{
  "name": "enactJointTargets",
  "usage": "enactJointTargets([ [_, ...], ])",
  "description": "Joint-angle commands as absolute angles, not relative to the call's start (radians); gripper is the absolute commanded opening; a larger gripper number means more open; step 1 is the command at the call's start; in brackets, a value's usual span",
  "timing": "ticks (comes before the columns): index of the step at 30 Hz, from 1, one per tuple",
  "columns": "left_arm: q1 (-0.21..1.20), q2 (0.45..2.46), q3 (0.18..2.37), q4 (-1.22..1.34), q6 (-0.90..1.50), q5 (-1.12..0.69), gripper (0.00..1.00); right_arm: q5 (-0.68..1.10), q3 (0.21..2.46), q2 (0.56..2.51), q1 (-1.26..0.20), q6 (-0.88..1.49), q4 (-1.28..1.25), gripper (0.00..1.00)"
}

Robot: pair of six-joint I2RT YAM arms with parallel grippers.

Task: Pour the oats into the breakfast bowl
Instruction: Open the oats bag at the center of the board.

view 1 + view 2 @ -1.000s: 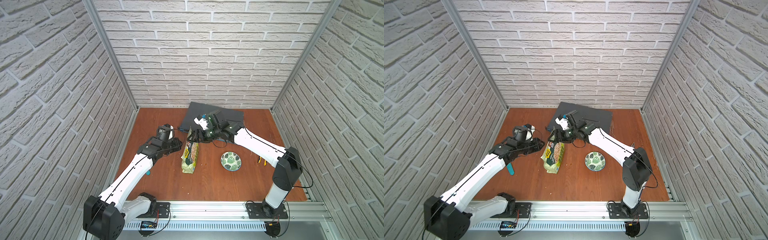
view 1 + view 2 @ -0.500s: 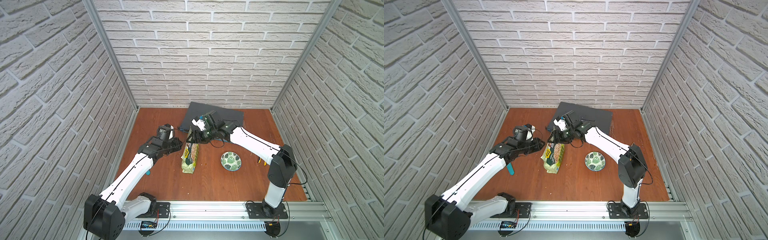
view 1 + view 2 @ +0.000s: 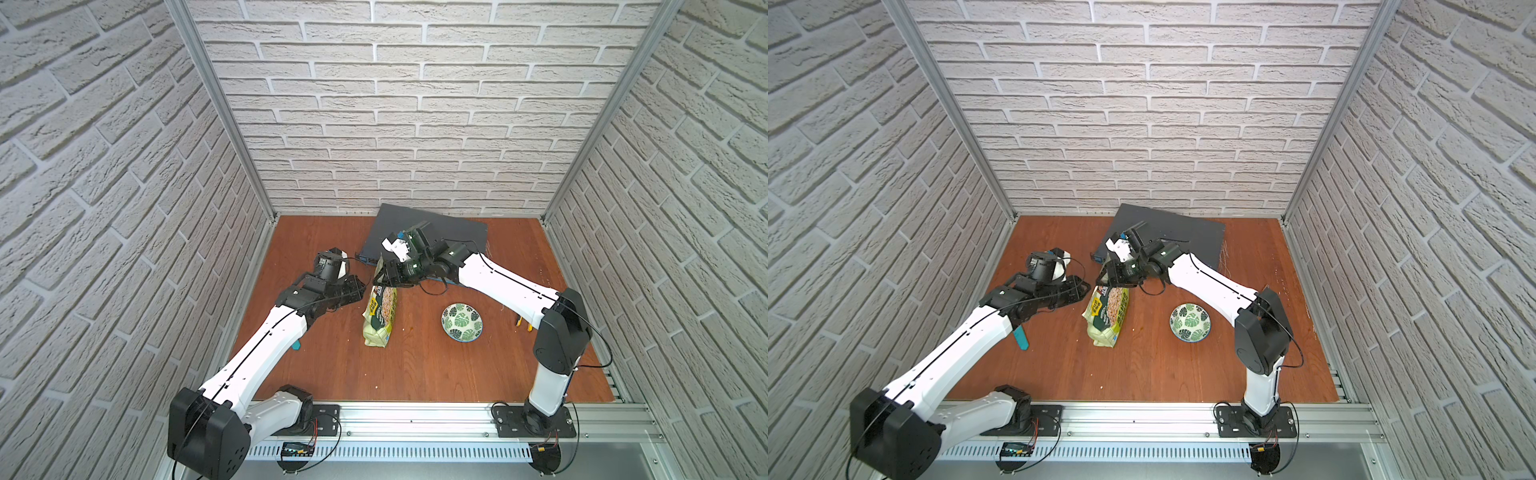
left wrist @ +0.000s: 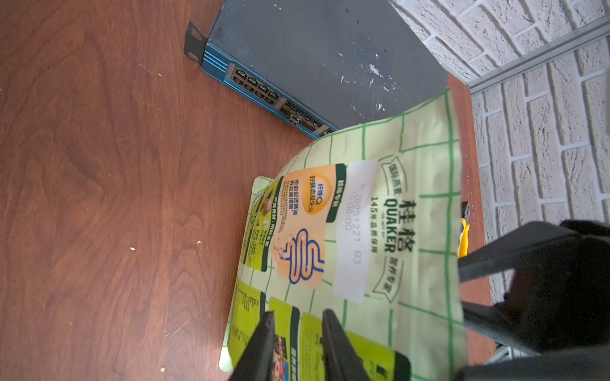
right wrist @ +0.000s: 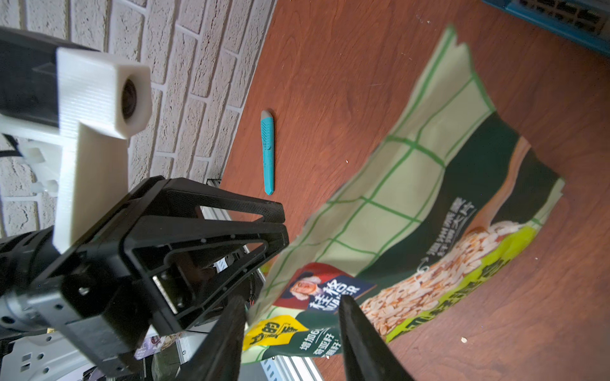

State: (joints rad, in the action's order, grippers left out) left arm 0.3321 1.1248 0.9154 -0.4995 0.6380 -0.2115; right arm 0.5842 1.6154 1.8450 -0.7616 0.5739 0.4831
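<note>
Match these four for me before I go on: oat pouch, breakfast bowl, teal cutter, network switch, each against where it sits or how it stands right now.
Things:
A. oat pouch
B. breakfast bowl
C. teal cutter
D. network switch

Places and states:
1. flat against the back wall
2. lying beside the left arm
3. mid-scene, top end raised
4. upright, no oats in it, between the pouch and the right arm

Pairs: A-3, B-4, C-2, D-1
</note>
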Motion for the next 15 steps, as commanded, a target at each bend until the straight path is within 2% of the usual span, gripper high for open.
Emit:
enactJointTargets([
  [1, 0.325, 1.112, 0.922, -0.478, 0.635, -0.215, 0.28, 0.583, 1.634, 1.864, -0.767, 0.567, 0.491, 0.42],
  [6, 0.323, 1.081, 0.931, -0.489, 0.633, -0.209, 0.29, 0.617, 1.633, 1.871, -0.769, 0.578, 0.476, 0.30],
  [15, 0.303, 0.998, 0.934, -0.506, 0.631, -0.255, 0.30, 0.711, 1.585, 1.853, -0.755, 0.636, 0.372, 0.30],
])
